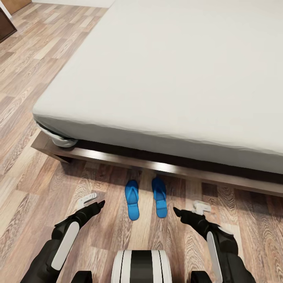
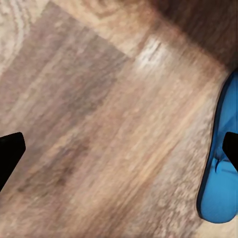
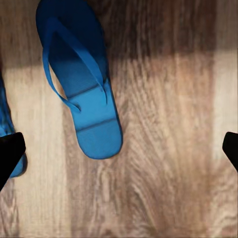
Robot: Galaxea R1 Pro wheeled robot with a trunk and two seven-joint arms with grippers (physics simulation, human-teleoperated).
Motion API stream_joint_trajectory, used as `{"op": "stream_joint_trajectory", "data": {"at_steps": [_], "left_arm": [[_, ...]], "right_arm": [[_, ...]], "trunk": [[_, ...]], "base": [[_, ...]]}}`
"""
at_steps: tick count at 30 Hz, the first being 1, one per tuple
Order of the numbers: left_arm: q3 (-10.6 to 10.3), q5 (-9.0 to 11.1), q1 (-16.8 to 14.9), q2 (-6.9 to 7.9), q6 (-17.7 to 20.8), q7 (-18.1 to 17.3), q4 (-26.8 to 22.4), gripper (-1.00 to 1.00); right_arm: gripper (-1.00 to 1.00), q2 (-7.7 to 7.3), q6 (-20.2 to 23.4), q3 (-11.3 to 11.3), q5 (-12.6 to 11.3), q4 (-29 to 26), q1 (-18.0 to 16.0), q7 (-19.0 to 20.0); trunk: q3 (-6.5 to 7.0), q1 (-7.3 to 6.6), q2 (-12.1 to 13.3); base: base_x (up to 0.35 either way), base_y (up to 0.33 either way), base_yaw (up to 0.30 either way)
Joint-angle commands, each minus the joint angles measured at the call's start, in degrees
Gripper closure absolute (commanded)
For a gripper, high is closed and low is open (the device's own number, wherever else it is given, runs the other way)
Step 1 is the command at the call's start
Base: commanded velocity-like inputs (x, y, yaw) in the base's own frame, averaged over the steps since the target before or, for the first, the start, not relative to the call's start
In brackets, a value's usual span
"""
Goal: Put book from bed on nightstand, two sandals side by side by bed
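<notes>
Both arms reach forward and down over the wood-plank floor in front of the bed, and the two blue sandals lie between the two tools. The left tool hangs just above the floor with its fingers spread apart and nothing between them; the left sandal lies just beside it toward the right tool, and in the left wrist view the edge of that sandal shows behind one dark fingertip. The right tool is likewise spread wide and empty, with the right sandal near it toward the left tool; in the right wrist view this sandal lies flat on the planks, strap side up, well clear of both fingertips, while a sliver of the other sandal shows at the frame's edge. The two sandals lie side by side, roughly parallel and a little apart, their toe ends pointing at the bed's dark wooden frame, beyond both tools. The pale mattress is bare as far as it shows, and the robot's own trunk sits between the arms
</notes>
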Motion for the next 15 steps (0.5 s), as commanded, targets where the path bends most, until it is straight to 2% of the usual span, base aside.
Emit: {"op": "stream_joint_trajectory", "data": {"at_steps": [1, 2, 3, 4, 5, 7, 8, 9, 10, 12, 13, 14, 15], "left_arm": [[-0.1, 0.6, 0.0, 0.06, 0.1, 0.5, -0.1, -1.00], [-0.3, 0.7, 0.0, -0.13, 0.2, 0.4, -0.3, -1.00], [-0.3, 0.7, 0.0, -0.13, 0.2, 0.4, -0.3, -1.00], [-0.6, 0.7, 0.0, -0.37, 0.5, 0.3, -0.8, -1.00], [-0.6, 0.7, 0.0, -0.37, 0.5, 0.3, -0.8, -1.00], [-1.4, 0.7, 0.1, -0.98, 1.9, 0.2, -2.5, -1.00], [-1.4, 0.7, 0.1, -0.98, 1.9, 0.2, -2.5, -1.00], [-1.9, 0.7, 0.3, -1.24, 2.9, 0.2, -3.7, -1.00], [-1.9, 0.7, 0.3, -1.24, 2.9, 0.2, -3.7, -1.00], [-2.4, 0.7, 0.7, -1.68, 5.5, 0.3, -5.9, -1.00], [-2.4, 0.7, 0.7, -1.68, 5.5, 0.3, -5.9, -1.00], [-2.6, 0.8, 1.1, -1.85, 6.9, 0.3, -7.0, -1.00], [-2.6, 0.8, 1.1, -1.85, 6.9, 0.3, -7.0, -1.00]], "right_arm": [[-1.00, 0.07, 0.3, -0.2, 0.1, -0.1, 0.1, 0.4], [-1.00, -0.49, 0.7, -0.4, 0.1, -2.8, 3.2, 4.8], [-1.00, -0.49, 0.7, -0.4, 0.1, -2.8, 3.2, 4.8], [-1.00, -1.50, 0.8, -0.6, 0.2, -3.8, 4.4, 7.1], [-1.00, -1.50, 0.8, -0.6, 0.2, -3.8, 4.4, 7.1], [-1.00, -4.25, 1.0, -1.1, 0.2, -5.2, 6.1, 11.4], [-1.00, -4.25, 1.0, -1.1, 0.2, -5.2, 6.1, 11.4], [-1.00, -5.77, 1.1, -1.3, 0.2, -5.7, 6.7, 13.3], [-1.00, -5.77, 1.1, -1.3, 0.2, -5.7, 6.7, 13.3], [-1.00, -8.45, 1.2, -1.5, 0.2, -6.3, 7.7, 16.2], [-1.00, -8.45, 1.2, -1.5, 0.2, -6.3, 7.7, 16.2], [-1.00, -9.57, 1.3, -1.6, 0.2, -6.5, 8.0, 17.2], [-1.00, -9.57, 1.3, -1.6, 0.2, -6.5, 8.0, 17.2]], "trunk": [[-0.03, -0.01, 0.0], [-0.03, -0.01, 0.0], [-0.03, -0.01, 0.0], [-0.03, -0.01, 0.0], [-0.03, -0.01, 0.0], [-0.03, -0.01, 0.0], [-0.03, -0.01, 0.0], [-0.03, -0.01, 0.0], [-0.03, -0.01, 0.0], [-0.03, -0.01, 0.0], [-0.03, -0.01, 0.0], [-0.03, -0.01, 0.0], [-0.03, -0.01, 0.0]], "base": [[0.000, 0.000, 0.000], [0.000, 0.000, 0.000], [0.000, 0.000, 0.000], [0.000, 0.000, 0.000], [0.000, 0.000, 0.000], [0.000, 0.000, 0.000], [0.000, 0.000, 0.000], [0.000, 0.000, 0.000], [0.000, 0.000, 0.000], [0.000, 0.000, 0.000], [0.000, 0.000, 0.000], [0.000, 0.000, 0.000], [0.000, 0.000, 0.000]]}}
